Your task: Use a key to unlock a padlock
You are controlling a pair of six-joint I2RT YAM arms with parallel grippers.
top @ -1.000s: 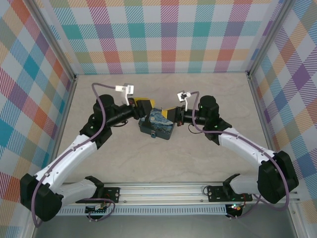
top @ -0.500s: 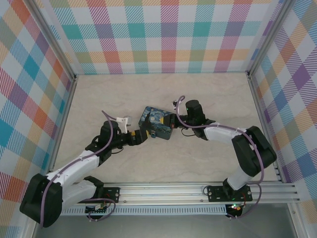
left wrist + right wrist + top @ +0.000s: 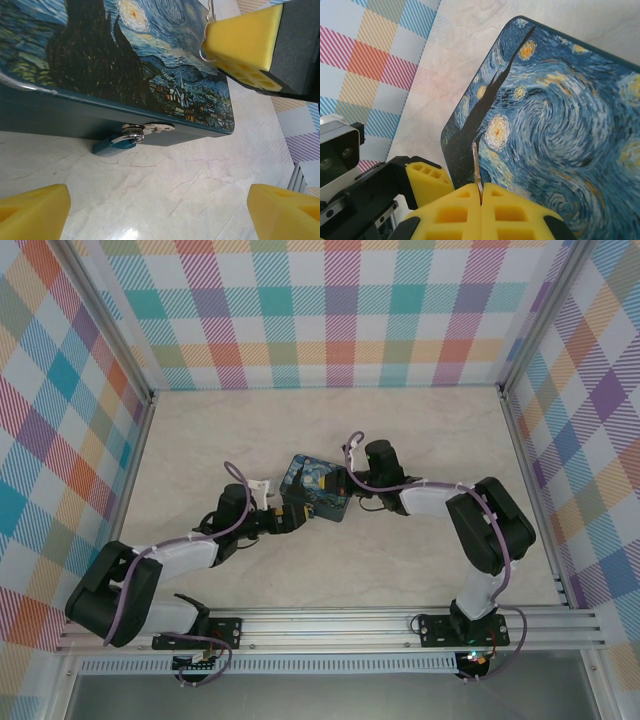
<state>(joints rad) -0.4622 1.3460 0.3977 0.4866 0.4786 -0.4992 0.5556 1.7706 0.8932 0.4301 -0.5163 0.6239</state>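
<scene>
Padlock (image 3: 114, 145) hangs at the box (image 3: 125, 60) front; left gripper (image 3: 160, 210) has spread apart, right gripper (image 3: 481, 194) clamped on key (image 3: 476, 170).

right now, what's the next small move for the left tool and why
Probably ease the left tool forward and close on the padlock: its jaws stand open, the padlock hangs off the front of the box just ahead, and the right tool pinches the key.
</scene>
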